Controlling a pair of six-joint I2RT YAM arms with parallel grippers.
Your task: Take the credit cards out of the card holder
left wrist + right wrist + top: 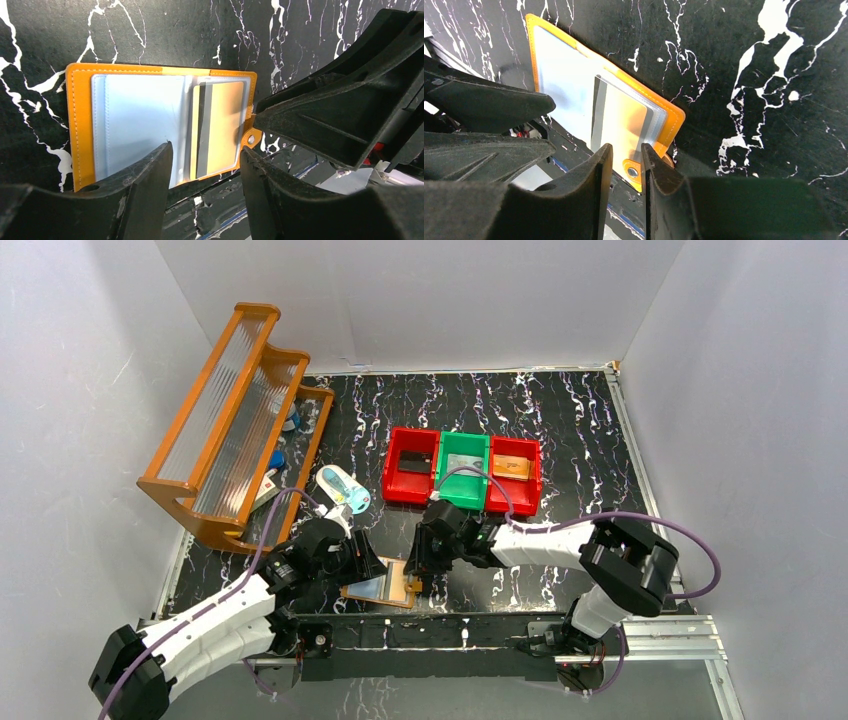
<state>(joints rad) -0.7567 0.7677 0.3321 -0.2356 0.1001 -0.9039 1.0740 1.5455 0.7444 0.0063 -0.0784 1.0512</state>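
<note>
Lying flat at the near edge of the black marbled table (pixel 150 30), the orange card holder (pixel 80 125) faces window-up between your grippers, an empty pale blue-grey sleeve beside a dark-striped gold card (pixel 222 125) inside its clear pocket. Your left gripper (pixel 206 150) hangs over its near edge, jaws well apart and empty, seemingly poised to draw a card. Your right gripper (pixel 626 150) sets narrow jaws either side of the holed tab (pixel 633 172), apparently to steady it, though whether they pinch it cannot be told; no writing is legible.
</note>
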